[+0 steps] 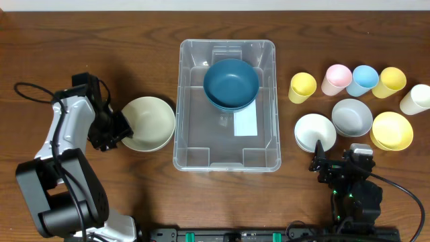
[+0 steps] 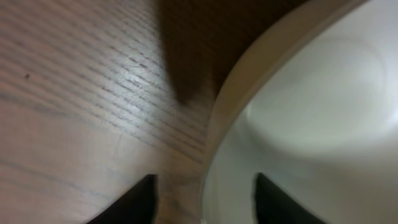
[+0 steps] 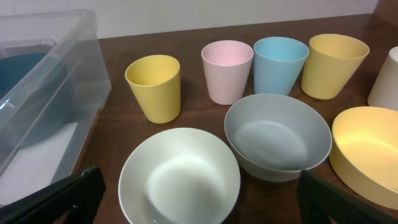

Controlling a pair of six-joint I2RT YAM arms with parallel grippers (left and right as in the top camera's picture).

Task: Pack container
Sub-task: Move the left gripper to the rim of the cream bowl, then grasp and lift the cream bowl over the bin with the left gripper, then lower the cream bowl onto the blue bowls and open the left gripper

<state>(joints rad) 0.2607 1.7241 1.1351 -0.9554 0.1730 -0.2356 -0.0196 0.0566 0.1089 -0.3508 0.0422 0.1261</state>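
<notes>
Container (image 1: 201,134): mid-table, betw. the two arms; dark blue bowl (image 1: 231,82) sits in its far end.
Step (my read): L arm set to pinch cream bowl (image 1: 149,123), which sits just beside container's left wall; can't tell if touching.
L claw (image 2: 202,199): apart, straddling bowl's rim on the side away from container. One finger (image 2: 140,199) is outside, the other inside, w/ gaps both sides, so no pinch yet.
Do it well: go a bit deeper over rim, close firm, lift straight up till bowl clears container's wall, then carry over container's bare near half. Don't drag bowl along wall or knock blue bowl.
L arm pose: elbow folded, forearm reaching toward container, wrist pitched down.
R claw (image 3: 196,199): wide apart, holding nothing, over white bowl (image 3: 179,177), to container's right.
</notes>
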